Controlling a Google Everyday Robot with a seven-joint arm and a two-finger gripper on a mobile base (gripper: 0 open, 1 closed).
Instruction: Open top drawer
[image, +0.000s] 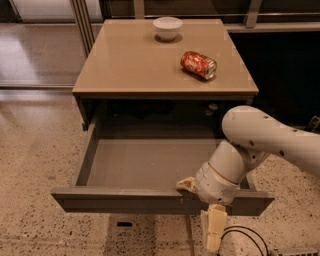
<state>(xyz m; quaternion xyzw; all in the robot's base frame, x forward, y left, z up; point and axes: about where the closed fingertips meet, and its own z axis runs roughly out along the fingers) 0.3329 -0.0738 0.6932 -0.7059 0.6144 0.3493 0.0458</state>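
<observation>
Gripper (200, 212): open over the front panel's top edge, right of centre.
Top drawer (125, 200): pulled far out.
Table (130, 60): white bowl (167, 27), red can (198, 65) lying sideways.

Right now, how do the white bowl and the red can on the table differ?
The bowl is white and stands upright near the back edge; the can is red and lies on its side, further forward and right. Both rest on the table top, behind the open top drawer; the hand is at the drawer's front edge.
</observation>
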